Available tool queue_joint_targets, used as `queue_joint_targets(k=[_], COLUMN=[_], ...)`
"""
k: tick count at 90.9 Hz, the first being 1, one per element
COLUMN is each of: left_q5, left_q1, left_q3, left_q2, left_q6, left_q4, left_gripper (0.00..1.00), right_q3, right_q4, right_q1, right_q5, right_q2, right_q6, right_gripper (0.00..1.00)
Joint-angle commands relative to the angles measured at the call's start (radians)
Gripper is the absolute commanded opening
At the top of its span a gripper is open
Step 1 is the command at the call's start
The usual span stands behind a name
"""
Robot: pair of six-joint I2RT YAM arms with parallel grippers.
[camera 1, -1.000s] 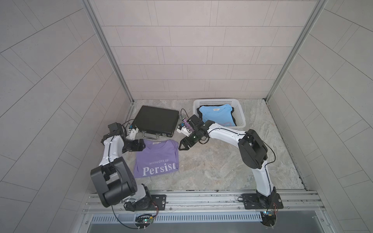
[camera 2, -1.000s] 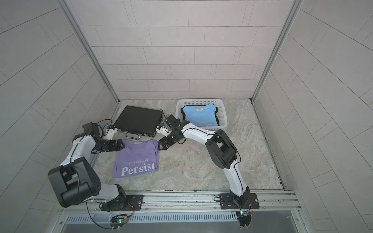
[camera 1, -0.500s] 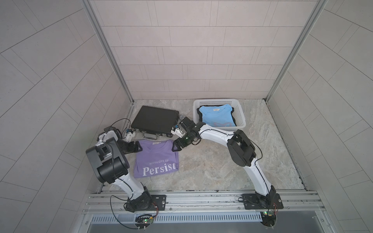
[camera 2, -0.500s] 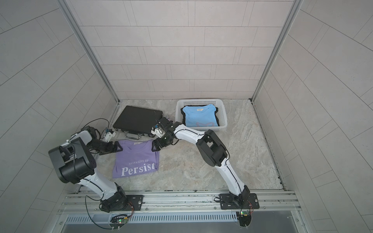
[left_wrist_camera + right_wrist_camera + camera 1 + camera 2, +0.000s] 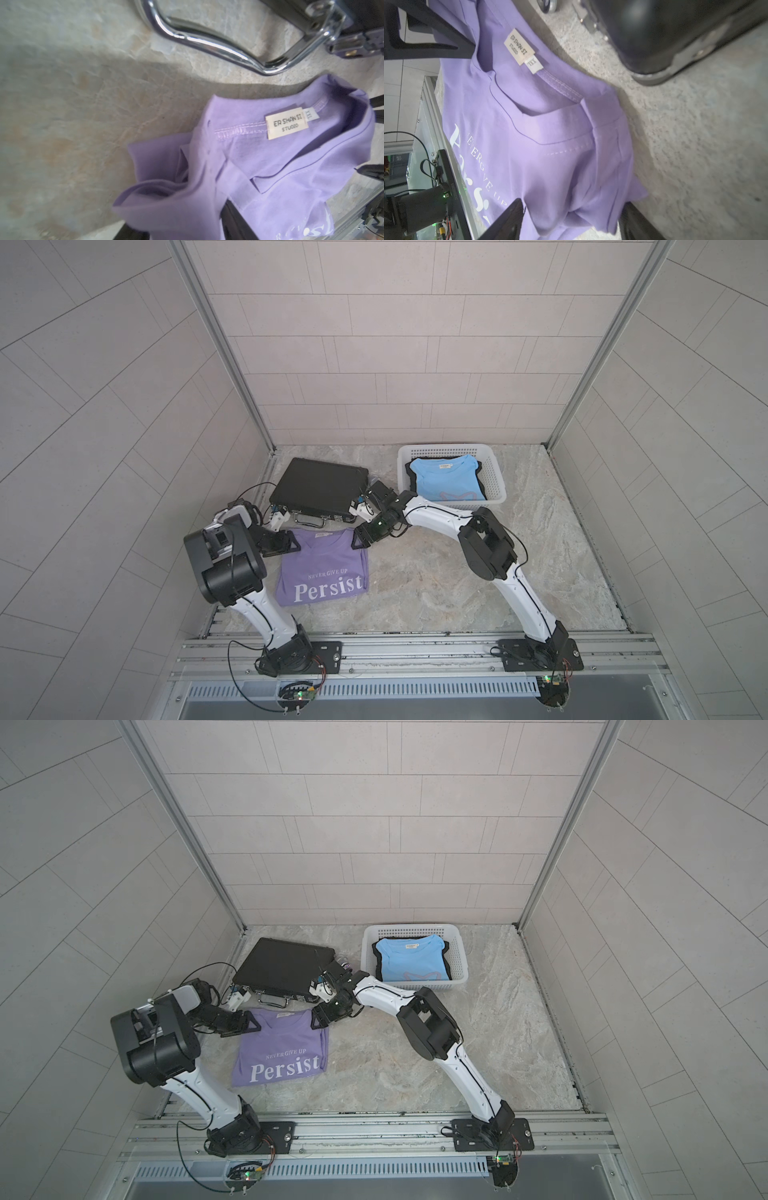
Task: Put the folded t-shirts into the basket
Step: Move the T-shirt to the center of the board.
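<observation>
Top and wrist views, read left to right. Your left hand point(image 5: 292, 545) is hanging low over the surface point(image 5: 436, 572) at the left collar-end corner of the lilac shirt point(image 5: 322, 568). It is pinching that corner: in the left wrist view the cloth is bunching up between its fingers point(image 5: 232, 216).

The lilac shirt is lying on the surface with its print facing up. Its collar is pointing toward the black case point(image 5: 318, 485), just beside the case's chrome handle point(image 5: 207, 43), and it is sitting well apart from the basket point(image 5: 493, 477).

Your right hand point(image 5: 360, 537) is coming in at the opposite collar-end corner. In the right wrist view its fingers point(image 5: 508, 218) are standing on either side of the folded edge with cloth between them. You cannot tell whether they are pressing it.

Just right of the middle, the basket is sitting near the back wall. It is holding the blue shirt point(image 5: 444, 483) on top of the black shirt point(image 5: 408, 477), whose edges are showing at both sides.
</observation>
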Motion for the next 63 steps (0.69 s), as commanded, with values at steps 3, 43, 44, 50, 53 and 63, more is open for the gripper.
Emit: queue_joint_targets(k=[3, 43, 44, 50, 53, 63], left_q5=[0.055, 0.155, 0.158, 0.182, 0.197, 0.233], left_q1=[-0.005, -0.027, -0.028, -0.035, -0.04, -0.075], left_q3=[-0.022, -0.047, -0.047, -0.042, -0.037, -0.017], left_q2=[0.002, -0.092, -0.096, -0.12, -0.129, -0.155], left_q6=[0.005, 0.007, 0.01, 0.029, 0.041, 0.061], left_q4=[-0.031, -0.095, -0.098, -0.123, -0.137, -0.171], left_gripper=[0.48, 0.19, 0.18, 0.11, 0.08, 0.0], right_q3=[0.005, 0.036, 0.032, 0.005, -0.012, -0.073], right_q4=[-0.007, 0.01, 0.01, 0.015, 0.02, 0.027], right_q1=[0.01, -0.02, -0.023, -0.041, -0.05, -0.084], right_q5=[-0.008, -0.139, -0.142, -0.161, -0.17, -0.184], right_q2=[0.045, -0.029, -0.033, -0.072, -0.093, -0.157], right_q6=[0.029, -0.015, -0.018, -0.036, -0.046, -0.09], right_gripper=[0.66, 0.1, 0.08, 0.01, 0.0, 0.0])
